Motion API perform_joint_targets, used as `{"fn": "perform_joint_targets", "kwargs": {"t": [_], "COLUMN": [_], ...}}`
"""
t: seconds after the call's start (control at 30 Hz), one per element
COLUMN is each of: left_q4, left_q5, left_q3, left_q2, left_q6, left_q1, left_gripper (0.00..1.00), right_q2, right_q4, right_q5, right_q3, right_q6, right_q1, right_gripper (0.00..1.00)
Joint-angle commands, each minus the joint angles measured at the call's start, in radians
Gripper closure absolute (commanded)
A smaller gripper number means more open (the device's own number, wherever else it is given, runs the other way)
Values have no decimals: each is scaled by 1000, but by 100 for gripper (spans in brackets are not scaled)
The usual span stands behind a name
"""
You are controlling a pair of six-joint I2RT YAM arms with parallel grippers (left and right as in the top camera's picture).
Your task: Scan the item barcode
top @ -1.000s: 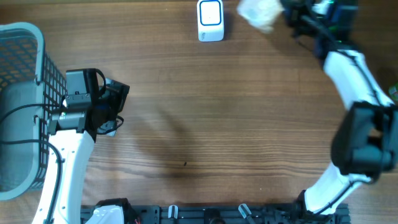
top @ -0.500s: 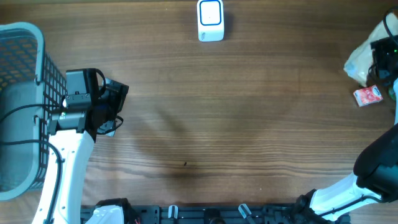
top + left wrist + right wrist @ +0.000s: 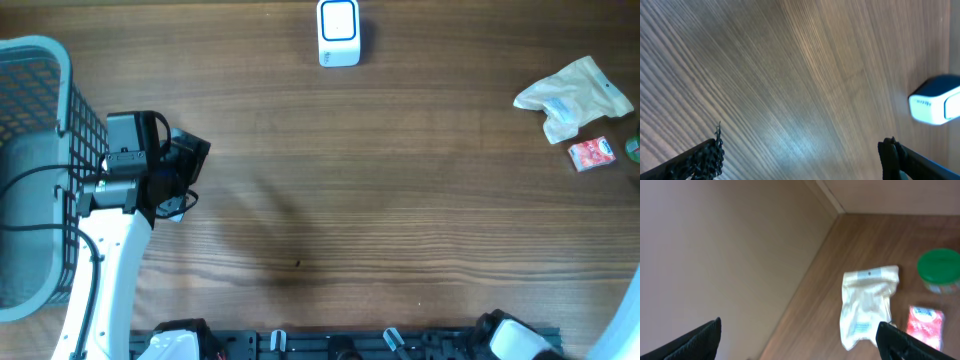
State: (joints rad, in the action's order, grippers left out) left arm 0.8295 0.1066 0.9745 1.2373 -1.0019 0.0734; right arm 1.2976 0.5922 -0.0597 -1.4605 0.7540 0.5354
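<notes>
right gripper [image 3: 797, 330]: fingers spread wide with nothing between them. It looks down from above on the right end of the tabletop [image 3: 400, 200] and is outside the overhead view.
left gripper [image 3: 190, 175]: also spread and holding nothing. It hovers over bare wood near the left edge, just beside the basket.
what has changed: a second ago the right gripper was pinching the white pouch [image 3: 572, 95] at the far edge, just right of the scanner [image 3: 338, 32]. Half a second ago it was carrying the pouch by the right edge. It has now let go, and the arm has swung out of the overhead view.
task item: the white pouch lies crumpled near the far right corner, its printed label facing up in the right wrist view. It is well apart from the scanner.
meaning for the task: the pouch's pass at the scanner looks finished, and it has been set down with the other goods. Whether a scan registered cannot be told.
neighbours: a red packet [image 3: 592, 153] lies just beside the pouch, and a green-lidded tub [image 3: 939, 270] sits at the right edge.
scanner: upright at the middle of the far edge, with nothing in front of it.
basket [image 3: 35, 45]: at the left edge. No goods show inside it; only the left arm's cable crosses over it.
</notes>
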Motion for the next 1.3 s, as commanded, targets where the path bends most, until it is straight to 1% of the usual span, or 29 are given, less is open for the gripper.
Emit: {"fn": "perform_joint_targets", "kwargs": {"t": [0.0, 0.03, 0.07, 0.13, 0.23, 0.3, 0.43, 0.53, 0.67, 0.8, 0.87, 0.93, 1.03, 1.1, 1.17, 1.2, 1.27], "left_q4": [-1, -1, -1, -1, -1, -1, -1, -1, -1, -1, -1, -1, -1, -1, -1, -2, -1], "left_q5": [38, 38, 38, 38, 38, 38, 37, 38, 38, 38, 38, 38, 38, 38, 38, 38, 38], "left_q3": [6, 6, 6, 6, 6, 6, 6, 6, 6, 6, 6, 6, 6, 6, 6, 6, 6], "left_q2": [-11, -11, -11, -11, -11, -11, -11, -11, -11, -11, -11, -11, -11, -11, -11, -11, -11], "left_q6": [82, 82, 82, 82, 82, 82, 82, 82, 82, 82, 82, 82, 82, 82, 82, 82, 82], "left_q1": [3, 3, 3, 3, 3, 3, 3, 3, 3, 3, 3, 3, 3, 3, 3, 3, 3], "left_gripper": [0, 0, 0, 0, 0, 0, 0, 0, 0, 0, 0, 0, 0, 0, 0, 0, 0], "right_q2": [-198, -241, -336, -413, -470, -480, -474, -468, -468, -468, -468, -468, -474, -511, -600, -662, -771], "right_q4": [197, 267, 428, 566, 761, 805, 874, 934, 935, 923, 891, 857, 819, 726, 566, 449, 266], "right_q5": [-73, -81, -92, -106, -107, -130, -273, -275, -274, -185, -211, -285, -286, -316, -328, -332, -332], "right_q3": [-2, -2, -2, -2, 3, 20, 77, 78, 78, 78, 78, 79, 94, 155, 286, 376, 526], "right_q6": [-23, -23, -48, -153, -179, -206, -200, -201, -204, -209, -263, -336, -342, -402, -413, -414, -410], "right_q1": [-5, -5, -5, -5, -5, -5, -5, -5, -5, -5, -5, -5, -5, -21, -133, -215, -321], "right_gripper": [0, 0, 0, 0, 0, 0, 0, 0, 0, 0, 0, 0, 0, 0, 0, 0, 0]}}
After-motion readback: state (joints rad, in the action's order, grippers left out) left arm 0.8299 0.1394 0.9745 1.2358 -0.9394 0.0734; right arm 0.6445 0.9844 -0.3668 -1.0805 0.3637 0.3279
